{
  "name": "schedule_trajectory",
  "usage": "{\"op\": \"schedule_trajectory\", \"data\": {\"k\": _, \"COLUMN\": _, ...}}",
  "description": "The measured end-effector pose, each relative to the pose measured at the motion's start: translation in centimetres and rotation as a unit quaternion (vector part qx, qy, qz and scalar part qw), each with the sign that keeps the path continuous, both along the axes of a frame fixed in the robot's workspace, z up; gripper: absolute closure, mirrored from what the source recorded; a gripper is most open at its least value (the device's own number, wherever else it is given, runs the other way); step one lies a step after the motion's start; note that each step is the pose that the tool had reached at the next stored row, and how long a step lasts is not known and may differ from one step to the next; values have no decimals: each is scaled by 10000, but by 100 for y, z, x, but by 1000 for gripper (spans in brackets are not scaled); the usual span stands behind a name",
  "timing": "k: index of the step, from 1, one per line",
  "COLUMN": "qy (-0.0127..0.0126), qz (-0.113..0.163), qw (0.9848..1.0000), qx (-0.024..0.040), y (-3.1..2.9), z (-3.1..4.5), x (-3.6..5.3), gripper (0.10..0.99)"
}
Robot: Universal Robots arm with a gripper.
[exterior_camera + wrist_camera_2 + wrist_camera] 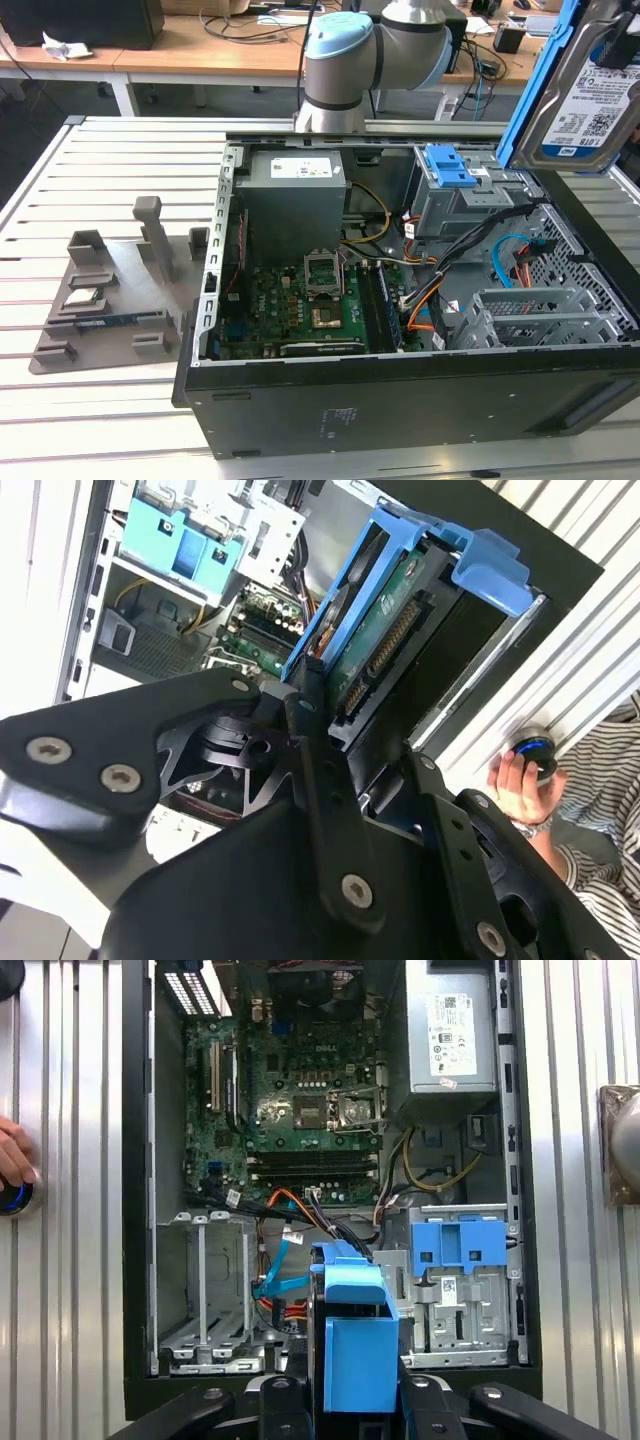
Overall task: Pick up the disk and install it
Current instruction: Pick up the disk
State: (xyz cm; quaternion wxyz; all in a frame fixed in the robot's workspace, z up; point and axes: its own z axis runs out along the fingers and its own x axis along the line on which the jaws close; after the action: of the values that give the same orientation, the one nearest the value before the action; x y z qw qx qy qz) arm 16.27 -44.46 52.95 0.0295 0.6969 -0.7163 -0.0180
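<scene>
The disk [585,90], a silver hard drive with a white-and-blue label in a bright blue carrier, hangs tilted in the air above the far right corner of the open computer case [400,395]. In the second wrist view my gripper [335,715] is shut on the disk [385,630], its black fingers [300,715] clamping the carrier's edges and the circuit-board side showing. In the first wrist view the blue carrier end [355,1345] stands up between my gripper's [355,1400] black links, over the case's drive-bay end.
An empty metal drive cage [540,315] [205,1290] sits inside the case beside a blue ridged latch [447,165] [458,1243]. Loose orange and blue cables [285,1260] lie between them. A grey fixture [110,290] holds small parts at the exterior view's left. A person's hand [515,775] rests beside the case.
</scene>
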Motion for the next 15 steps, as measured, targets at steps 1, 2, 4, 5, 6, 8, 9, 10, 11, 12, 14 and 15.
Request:
{"op": "schedule_trajectory", "data": {"k": 1, "qy": 0, "qz": 0, "qw": 10000, "qx": 2, "y": -19, "z": -6, "x": -28, "gripper": 718}}
{"op": "schedule_trajectory", "data": {"k": 2, "qy": 0, "qz": 1, "qw": 10000, "qx": 1, "y": -39, "z": -11, "x": -54, "gripper": 718}}
{"op": "schedule_trajectory", "data": {"k": 4, "qy": 0, "qz": 0, "qw": 10000, "qx": -1, "y": -68, "z": -20, "x": -79, "gripper": 718}}
{"op": "schedule_trajectory", "data": {"k": 5, "qy": 0, "qz": 0, "qw": 10000, "qx": -3, "y": -103, "z": -30, "x": -92, "gripper": 718}}
{"op": "schedule_trajectory", "data": {"k": 6, "qy": 0, "qz": 0, "qw": 10000, "qx": -7, "y": -141, "z": -40, "x": -102, "gripper": 718}}
{"op": "schedule_trajectory", "data": {"k": 8, "qy": 0, "qz": 0, "qw": 10000, "qx": -9, "y": -211, "z": -55, "x": -115, "gripper": 718}}
{"op": "schedule_trajectory", "data": {"k": 9, "qy": 0, "qz": 1, "qw": 10000, "qx": -10, "y": -250, "z": -60, "x": -119, "gripper": 718}}
{"op": "schedule_trajectory", "data": {"k": 10, "qy": 0, "qz": 0, "qw": 10000, "qx": -11, "y": -287, "z": -64, "x": -123, "gripper": 718}}
{"op": "schedule_trajectory", "data": {"k": 11, "qy": 0, "qz": 1, "qw": 10000, "qx": -12, "y": -319, "z": -67, "x": -125, "gripper": 718}}
{"op": "schedule_trajectory", "data": {"k": 12, "qy": 0, "qz": 1, "qw": 10000, "qx": -12, "y": -338, "z": -69, "x": -126, "gripper": 718}}
{"op": "schedule_trajectory", "data": {"k": 14, "qy": 0, "qz": -1, "qw": 10000, "qx": -12, "y": -415, "z": -76, "x": -130, "gripper": 718}}
{"op": "schedule_trajectory", "data": {"k": 15, "qy": 0, "qz": -1, "qw": 10000, "qx": -12, "y": -431, "z": -78, "x": -132, "gripper": 718}}
